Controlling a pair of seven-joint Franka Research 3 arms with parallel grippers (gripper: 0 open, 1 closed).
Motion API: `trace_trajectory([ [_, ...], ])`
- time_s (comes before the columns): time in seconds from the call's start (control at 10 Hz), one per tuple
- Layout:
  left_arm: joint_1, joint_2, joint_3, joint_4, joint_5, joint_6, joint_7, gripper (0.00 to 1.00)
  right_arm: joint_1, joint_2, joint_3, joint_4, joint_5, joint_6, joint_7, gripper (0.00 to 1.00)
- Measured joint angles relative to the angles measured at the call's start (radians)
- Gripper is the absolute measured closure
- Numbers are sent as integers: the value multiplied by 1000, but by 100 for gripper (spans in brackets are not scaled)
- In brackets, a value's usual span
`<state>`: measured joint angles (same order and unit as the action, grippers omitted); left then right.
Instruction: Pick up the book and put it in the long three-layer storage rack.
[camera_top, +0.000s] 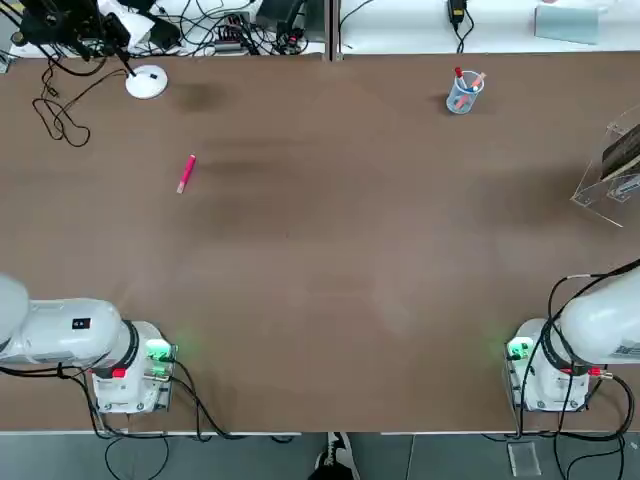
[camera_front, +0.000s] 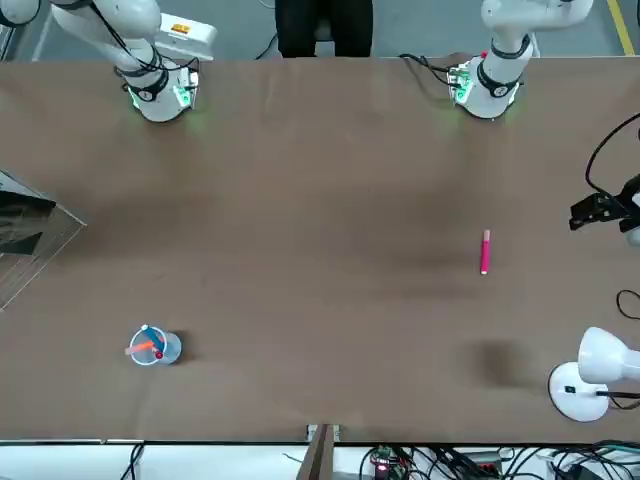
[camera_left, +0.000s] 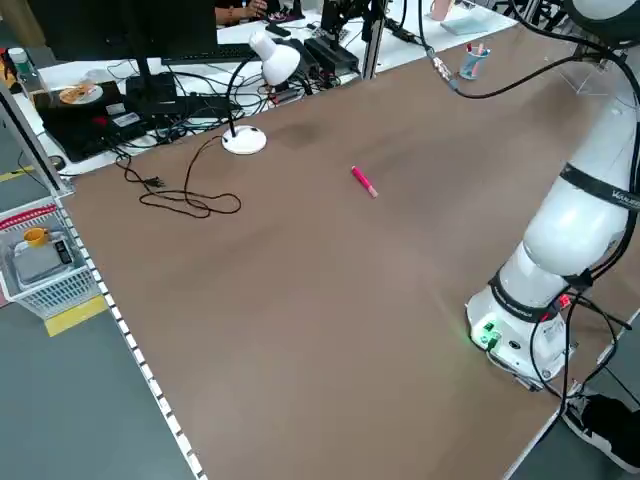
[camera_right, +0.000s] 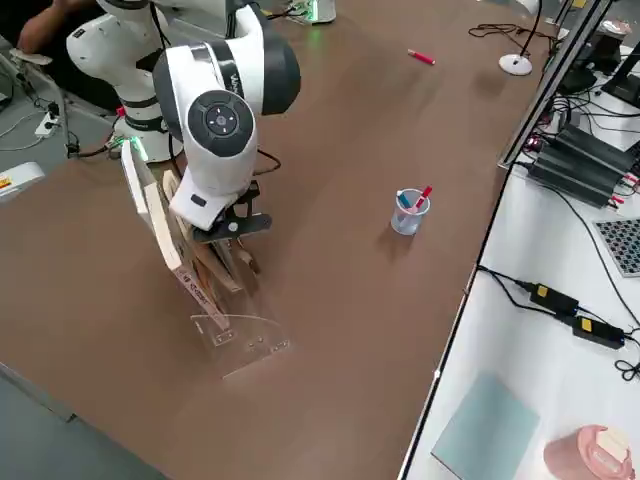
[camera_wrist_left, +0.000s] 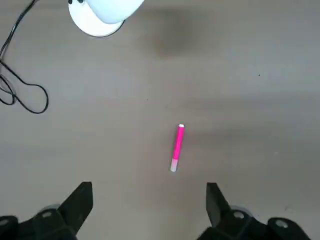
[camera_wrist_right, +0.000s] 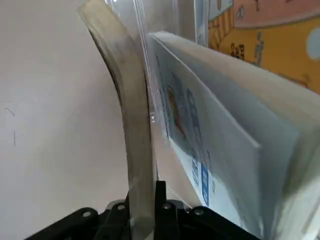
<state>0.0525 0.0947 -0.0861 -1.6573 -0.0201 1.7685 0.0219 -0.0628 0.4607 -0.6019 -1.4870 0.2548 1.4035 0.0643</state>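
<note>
The book (camera_wrist_right: 127, 100) shows its thin tan edge, slightly bowed, upright against a clear divider of the long three-layer storage rack (camera_right: 240, 340). My right gripper (camera_wrist_right: 142, 200) is shut on the book's top edge. In the right side view that gripper (camera_right: 225, 225) hangs right at the rack, among several leaning books. The rack (camera_top: 600, 195) stands at the table's right edge, with a dark cover showing inside it (camera_front: 20, 215). My left gripper (camera_wrist_left: 148, 192) is open and holds nothing, high above a pink pen (camera_wrist_left: 176, 147).
A clear pen cup (camera_top: 463, 92) stands at the far right of the table. The pink pen (camera_top: 186, 172) lies at the far left, near a white desk lamp (camera_top: 146, 82) and a loose black cable (camera_top: 60, 120). Colourful books (camera_wrist_right: 240, 125) fill the neighbouring slot.
</note>
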Motion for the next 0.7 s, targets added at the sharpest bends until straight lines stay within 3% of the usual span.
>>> trace_trajectory([
  [0.7,1,3,0,0,-2,4,2,0,-31,34,-3,2,-1,40,-66,85],
])
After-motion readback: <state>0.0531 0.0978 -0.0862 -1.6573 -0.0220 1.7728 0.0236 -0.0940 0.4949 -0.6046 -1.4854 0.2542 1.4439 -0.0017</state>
